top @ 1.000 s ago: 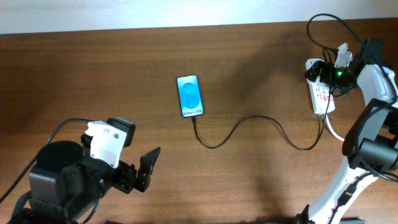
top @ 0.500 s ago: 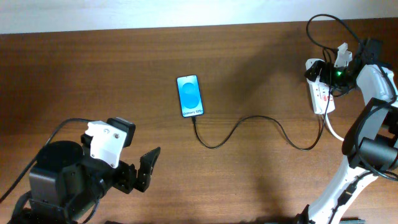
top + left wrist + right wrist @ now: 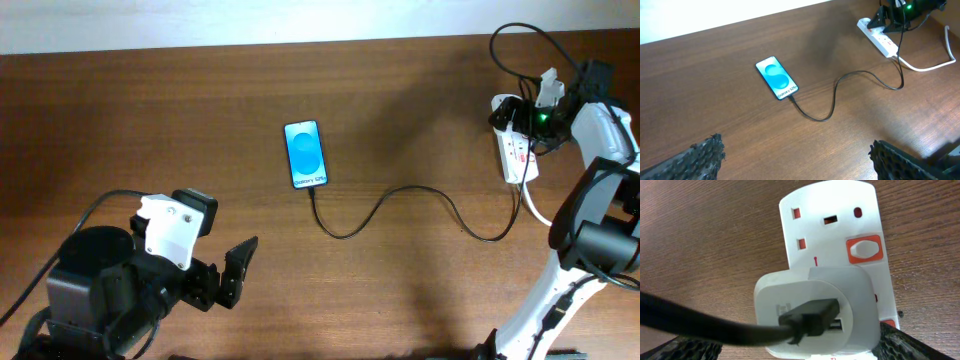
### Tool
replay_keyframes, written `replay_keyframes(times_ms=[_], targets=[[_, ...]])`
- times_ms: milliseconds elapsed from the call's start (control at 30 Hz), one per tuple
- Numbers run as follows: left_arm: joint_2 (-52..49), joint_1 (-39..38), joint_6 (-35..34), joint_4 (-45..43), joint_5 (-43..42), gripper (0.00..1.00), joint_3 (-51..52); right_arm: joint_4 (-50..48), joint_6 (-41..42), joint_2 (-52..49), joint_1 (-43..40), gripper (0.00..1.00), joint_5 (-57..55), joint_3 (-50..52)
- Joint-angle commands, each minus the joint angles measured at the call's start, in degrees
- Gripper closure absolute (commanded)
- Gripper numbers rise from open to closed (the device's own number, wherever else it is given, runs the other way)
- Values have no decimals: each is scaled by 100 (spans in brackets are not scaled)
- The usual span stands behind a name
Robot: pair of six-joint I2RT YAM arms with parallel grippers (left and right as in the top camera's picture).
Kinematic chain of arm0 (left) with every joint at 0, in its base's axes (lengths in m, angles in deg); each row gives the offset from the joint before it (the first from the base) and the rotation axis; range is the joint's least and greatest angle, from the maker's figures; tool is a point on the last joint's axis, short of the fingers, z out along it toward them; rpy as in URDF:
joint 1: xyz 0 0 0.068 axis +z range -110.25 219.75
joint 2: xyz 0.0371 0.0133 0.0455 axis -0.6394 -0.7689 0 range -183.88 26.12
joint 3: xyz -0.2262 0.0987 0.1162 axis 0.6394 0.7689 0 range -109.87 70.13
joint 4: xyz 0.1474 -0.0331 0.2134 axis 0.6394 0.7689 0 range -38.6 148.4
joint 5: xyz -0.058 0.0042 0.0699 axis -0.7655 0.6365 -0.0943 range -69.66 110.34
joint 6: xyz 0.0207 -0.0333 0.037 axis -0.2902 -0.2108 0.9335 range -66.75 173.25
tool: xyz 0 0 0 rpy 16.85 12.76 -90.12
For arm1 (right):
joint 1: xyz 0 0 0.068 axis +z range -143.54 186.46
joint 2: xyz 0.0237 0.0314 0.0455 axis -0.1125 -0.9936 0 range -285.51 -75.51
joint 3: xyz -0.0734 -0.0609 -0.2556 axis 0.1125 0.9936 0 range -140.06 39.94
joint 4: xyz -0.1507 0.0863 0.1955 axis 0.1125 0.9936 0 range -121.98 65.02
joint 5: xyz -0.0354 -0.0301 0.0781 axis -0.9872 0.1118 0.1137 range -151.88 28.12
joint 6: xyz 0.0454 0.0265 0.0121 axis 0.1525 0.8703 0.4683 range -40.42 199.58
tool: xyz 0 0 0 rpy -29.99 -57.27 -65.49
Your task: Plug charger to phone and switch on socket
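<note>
Two grippers spread apart: left gripper [image 3: 796, 150] over tabletop [image 3: 715, 75], right gripper [image 3: 797, 347] over socket [image 3: 830, 210], nearer switch [image 3: 888, 324] mostly hidden behind charger [image 3: 810, 315].

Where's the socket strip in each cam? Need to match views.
Overhead: socket at the far right, upper part, beside the right arm.
Left wrist: socket at top right, small and far off.
Right wrist: socket fills the centre, close up.
Shared landmark: the black charger cable that runs to it.
</note>
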Motion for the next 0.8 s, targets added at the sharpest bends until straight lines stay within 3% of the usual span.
replay_keyframes(times_ms=[0,700,767], targets=[[2,-9,87,-11,81,1,48,74,28,-118,203,2,76,-79],[2,-9,87,-11,83,1,48,435,334,-295,422,2,264,205],[2,-9,87,-11,81,1,48,638,334,-55,361,2,-94,26]])
